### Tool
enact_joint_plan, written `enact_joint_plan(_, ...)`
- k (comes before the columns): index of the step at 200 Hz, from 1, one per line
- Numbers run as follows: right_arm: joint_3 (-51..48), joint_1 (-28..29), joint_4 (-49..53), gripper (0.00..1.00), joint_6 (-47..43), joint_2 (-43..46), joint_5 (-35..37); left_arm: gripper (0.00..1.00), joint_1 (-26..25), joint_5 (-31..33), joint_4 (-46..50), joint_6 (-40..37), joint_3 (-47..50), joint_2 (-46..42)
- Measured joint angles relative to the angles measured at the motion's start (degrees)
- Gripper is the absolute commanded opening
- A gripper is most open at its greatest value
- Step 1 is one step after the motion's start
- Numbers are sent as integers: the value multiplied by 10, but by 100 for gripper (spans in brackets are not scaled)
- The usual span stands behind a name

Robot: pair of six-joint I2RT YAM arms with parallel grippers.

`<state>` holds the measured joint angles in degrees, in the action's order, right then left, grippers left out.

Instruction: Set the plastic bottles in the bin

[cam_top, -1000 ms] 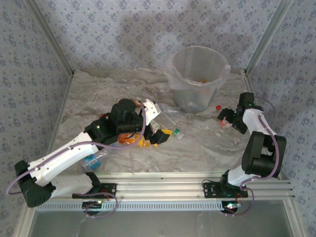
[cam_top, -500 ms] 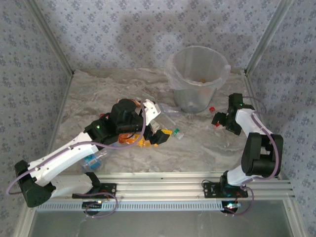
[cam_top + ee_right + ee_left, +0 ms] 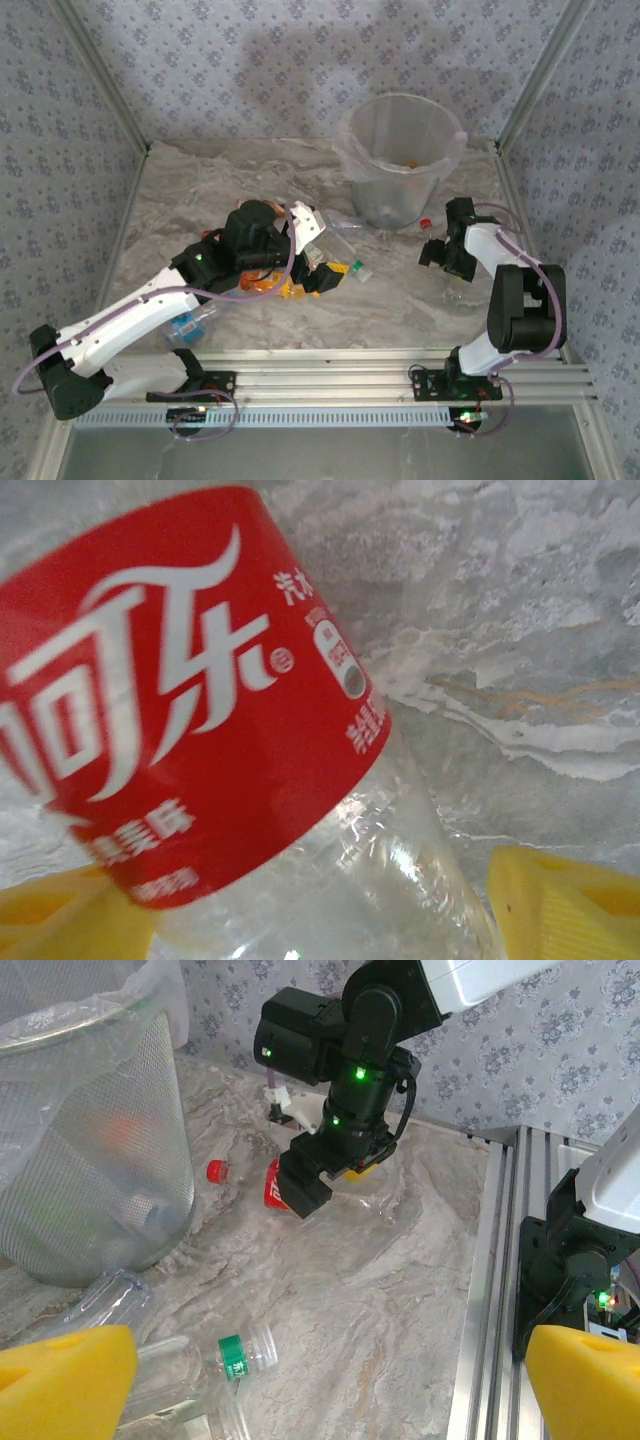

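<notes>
The bin (image 3: 378,200) sits at the back of the tabletop (image 3: 200,200) with a clear bag liner (image 3: 350,130) over its rim. There's something orange (image 3: 408,160) down inside, too blurry through the plastic to name.

The right claw (image 3: 440,256) is down over a clear bottle (image 3: 200,710) lying on its side near the bin's foot, with yellow pads (image 3: 570,900) either side of it. Can't tell if it's actually squeezing. The bottle has a red label with white Chinese lettering, the Coca-Cola script I think.

The left claw (image 3: 325,1385) hangs spread wide with nothing in it, above a clear green-capped bottle (image 3: 235,1352). The other bottles (image 3: 320,275) are heaped mid-tabletop, outside the bin.
</notes>
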<state>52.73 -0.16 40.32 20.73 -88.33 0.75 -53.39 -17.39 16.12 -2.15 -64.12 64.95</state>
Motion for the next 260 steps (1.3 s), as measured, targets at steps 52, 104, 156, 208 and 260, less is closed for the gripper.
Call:
enact_joint_plan(52,0,11,0,64,9,-15,15,99,0,0,0,0,0,0)
enact_joint_plan(104,-1,16,-1,54,19,-6,14,100,0,0,0,0,0,0)
enact_joint_plan(156,-12,3,5,55,32,115,5,100,0,9,4,-2,0,-1)
enact_joint_plan(208,59,-5,56,55,43,257,10,100,0,44,1,-8,0,-38)
enact_joint_plan(260,243,9,91,54,30,270,1,100,0,48,0,-11,0,-38)
